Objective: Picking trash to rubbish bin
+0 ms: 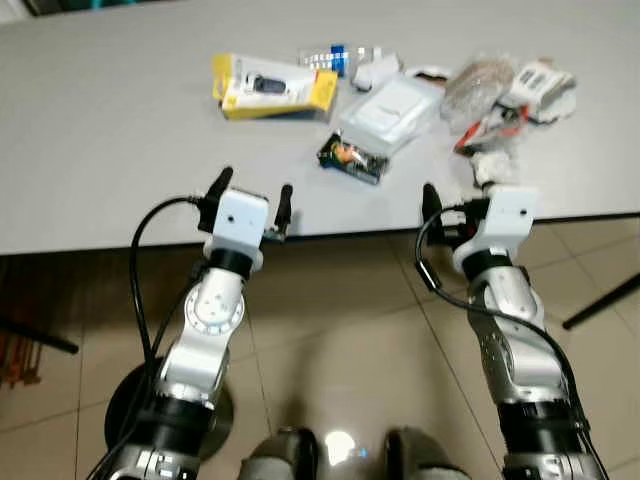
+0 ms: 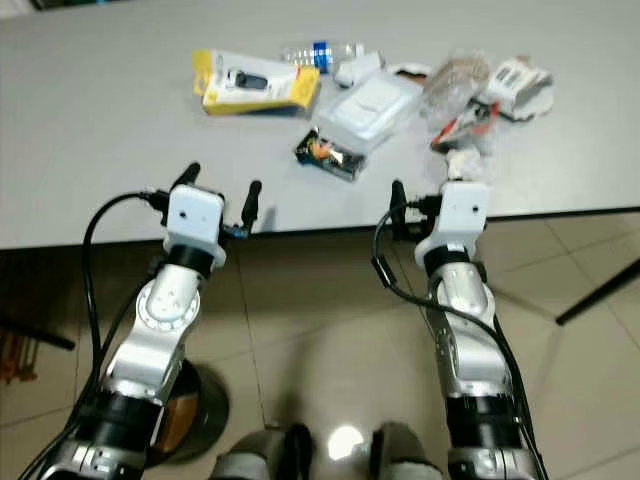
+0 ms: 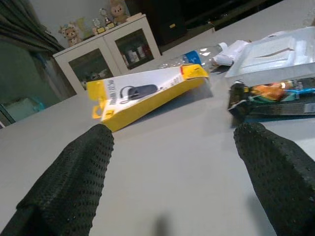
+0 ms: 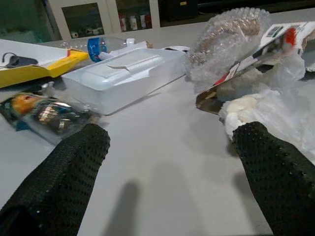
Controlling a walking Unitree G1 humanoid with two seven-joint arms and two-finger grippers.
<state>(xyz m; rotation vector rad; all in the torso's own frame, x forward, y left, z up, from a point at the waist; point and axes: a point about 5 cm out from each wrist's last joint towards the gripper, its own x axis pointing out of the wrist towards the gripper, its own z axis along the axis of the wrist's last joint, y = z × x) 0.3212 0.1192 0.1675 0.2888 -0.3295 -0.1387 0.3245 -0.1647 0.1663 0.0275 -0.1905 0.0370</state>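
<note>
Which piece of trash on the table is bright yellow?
The flat yellow box with a picture of a black gadget on it, lying farthest to the left of the pile. The other pieces are white, clear or dark.

Print on the yellow box (image 1: 272, 87) is too small to read. The clear bottle (image 2: 322, 52) lies partly behind it. The surface (image 1: 100, 150) is cut off by the picture's edges.

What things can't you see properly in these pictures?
- Rubbish bin: head views, mostly hidden behind the left arm; its inside is only partly visible.
- Yellow box: print too small to read.
- Dark snack wrapper: left wrist view, cut off at the frame edge; label blurred.
- Plastic bottle: right wrist view, partly behind the clear plastic container.
- Right gripper: the second fingertip is hidden against white trash in the head views.
</note>
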